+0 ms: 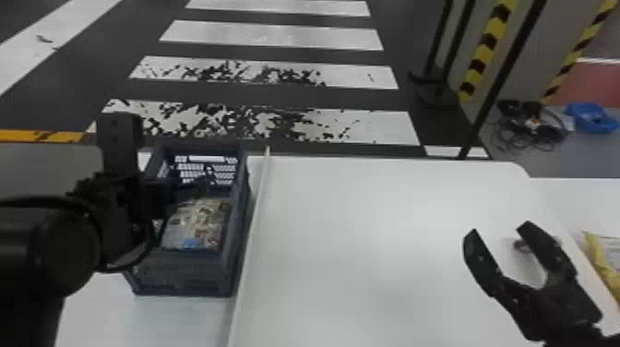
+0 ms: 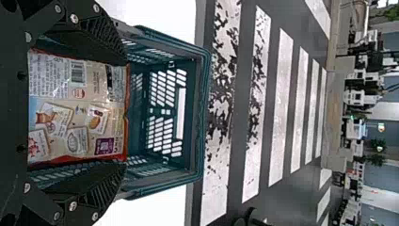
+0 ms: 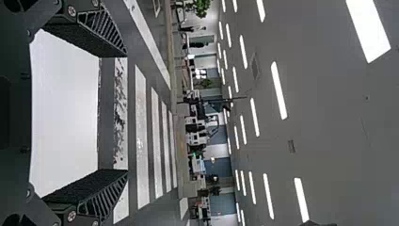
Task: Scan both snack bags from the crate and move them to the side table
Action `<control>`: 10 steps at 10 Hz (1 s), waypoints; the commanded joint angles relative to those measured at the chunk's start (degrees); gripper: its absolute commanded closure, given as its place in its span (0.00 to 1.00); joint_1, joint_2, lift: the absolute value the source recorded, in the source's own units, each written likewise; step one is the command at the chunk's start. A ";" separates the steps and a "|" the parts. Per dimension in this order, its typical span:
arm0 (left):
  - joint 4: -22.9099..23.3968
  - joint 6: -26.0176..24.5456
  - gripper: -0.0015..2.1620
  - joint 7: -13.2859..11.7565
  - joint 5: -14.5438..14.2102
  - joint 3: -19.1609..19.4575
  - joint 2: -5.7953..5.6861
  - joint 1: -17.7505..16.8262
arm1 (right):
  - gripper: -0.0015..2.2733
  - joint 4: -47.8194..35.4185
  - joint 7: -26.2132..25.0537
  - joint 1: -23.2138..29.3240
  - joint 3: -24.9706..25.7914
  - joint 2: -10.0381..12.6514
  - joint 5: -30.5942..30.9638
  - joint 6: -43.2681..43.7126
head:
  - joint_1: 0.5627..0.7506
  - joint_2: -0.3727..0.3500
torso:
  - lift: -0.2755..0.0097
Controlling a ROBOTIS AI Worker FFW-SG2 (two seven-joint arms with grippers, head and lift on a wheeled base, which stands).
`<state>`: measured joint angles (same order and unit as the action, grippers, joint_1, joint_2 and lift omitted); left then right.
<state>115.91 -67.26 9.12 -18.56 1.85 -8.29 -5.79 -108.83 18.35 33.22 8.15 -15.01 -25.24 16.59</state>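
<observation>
My left gripper [image 1: 184,191] is over the dark crate [image 1: 233,240] at the left in the head view. In the crate lies a snack bag [image 1: 198,221], partly hidden by the arm. In the left wrist view my left gripper [image 2: 123,112] stands open, its fingers on either side of the printed snack bag [image 2: 91,110] with the crate [image 2: 188,174] around it. Over the white table at the right, my right gripper [image 1: 500,228] is open and holds nothing; the right wrist view also shows my right gripper [image 3: 127,113] with a wide gap.
A white table [image 1: 369,221] with a raised left edge spans the middle. At the far right edge lies a yellow package [image 1: 602,263], and a small dark object [image 1: 521,245] sits behind the right gripper. Poles and striped barriers stand beyond the table.
</observation>
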 commanded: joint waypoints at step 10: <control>-10.00 -2.84 0.23 4.50 1.95 -3.61 1.53 -6.34 | 0.06 1.69 0.01 -2.20 0.64 -1.08 -1.21 -0.55 | 0.70 0.40 | 0.63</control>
<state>105.69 -70.10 13.54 -16.68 -1.82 -6.68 -12.73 -107.43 18.37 31.28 9.02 -16.08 -26.49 15.97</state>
